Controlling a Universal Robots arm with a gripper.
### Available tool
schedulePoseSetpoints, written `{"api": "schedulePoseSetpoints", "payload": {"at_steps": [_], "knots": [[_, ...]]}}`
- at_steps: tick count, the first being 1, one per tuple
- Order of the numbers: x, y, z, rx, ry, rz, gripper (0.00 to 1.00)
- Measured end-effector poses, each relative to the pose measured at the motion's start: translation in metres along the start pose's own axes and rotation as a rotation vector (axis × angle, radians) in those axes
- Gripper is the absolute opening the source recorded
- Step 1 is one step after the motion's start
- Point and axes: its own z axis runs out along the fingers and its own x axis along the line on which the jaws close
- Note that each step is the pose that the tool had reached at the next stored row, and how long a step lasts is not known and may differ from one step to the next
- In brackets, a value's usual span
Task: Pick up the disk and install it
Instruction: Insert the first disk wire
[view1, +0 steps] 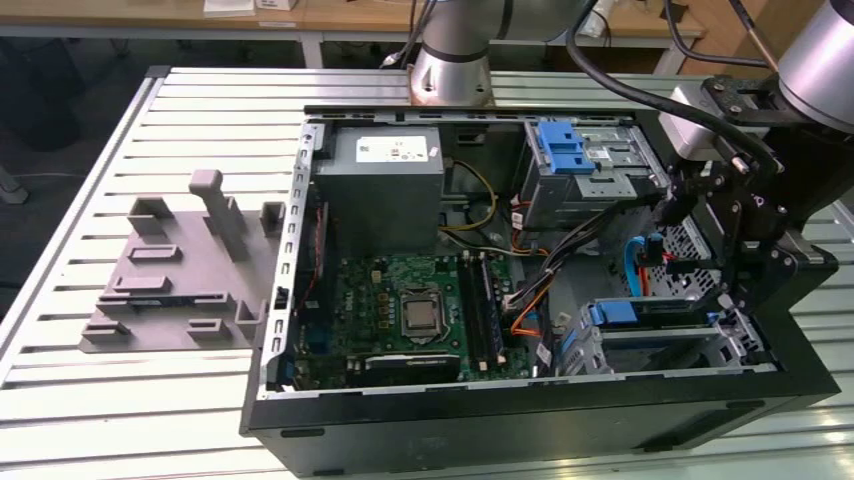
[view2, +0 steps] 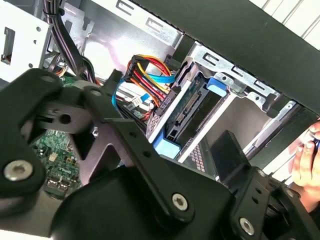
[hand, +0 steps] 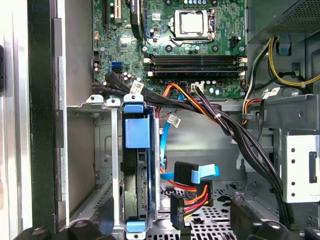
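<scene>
The disk (view1: 650, 317) sits on edge in the lower drive cage of the open computer case (view1: 534, 410), at the exterior view's right. Its blue carrier (hand: 137, 132) frames it in the first wrist view, and its connector end (view2: 186, 114) shows in the second wrist view. My gripper (view1: 714, 295) hangs just above that cage, open and holding nothing. One dark finger (hand: 250, 215) stands to one side of the disk, apart from it. In the second wrist view a finger (view2: 229, 150) hovers off the cage.
Loose blue and orange-red drive cables with black plugs (hand: 187, 177) hang beside the disk. The case also holds a grey power supply box (view1: 387, 185), a motherboard (view1: 414, 305) and an upper cage with a blue latch (view1: 567, 150). A grey fixture (view1: 180, 265) lies on the table. A person's hand (view2: 307, 160) is near the case.
</scene>
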Motion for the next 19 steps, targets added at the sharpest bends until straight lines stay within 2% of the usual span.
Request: {"api": "schedulePoseSetpoints", "payload": {"at_steps": [1, 2, 3, 5, 6, 8, 9, 12, 13, 15, 17, 18, 19], "knots": [[0.0000, 0.0000, 0.0000, 0.0000, 0.0000, 0.000, 0.97], [0.0000, 0.0000, 0.0000, 0.0000, 0.0000, 0.000, 0.91], [0.0000, 0.0000, 0.0000, 0.0000, 0.0000, 0.000, 0.91], [0.0000, 0.0000, -0.0001, 0.0000, 0.0000, 0.000, 0.79], [0.0000, 0.0000, -0.0001, 0.0000, 0.0000, 0.000, 0.79], [0.0000, 0.0000, -0.0001, 0.0000, 0.0000, 0.000, 0.68], [0.0000, 0.0000, -0.0001, 0.0000, 0.0000, 0.000, 0.68], [0.0000, 0.0000, -0.0001, 0.0000, 0.0000, 0.000, 0.50], [0.0000, 0.0000, -0.0002, 0.0000, 0.0000, 0.000, 0.50], [0.0000, 0.0000, -0.0002, 0.0000, 0.0000, 0.000, 0.38], [0.0000, 0.0000, -0.0002, 0.0000, 0.0000, 0.000, 0.38], [0.0000, 0.0000, -0.0002, 0.0000, 0.0000, 0.000, 0.32], [0.0000, 0.0000, -0.0002, 0.0000, 0.0000, 0.000, 0.32]]}}
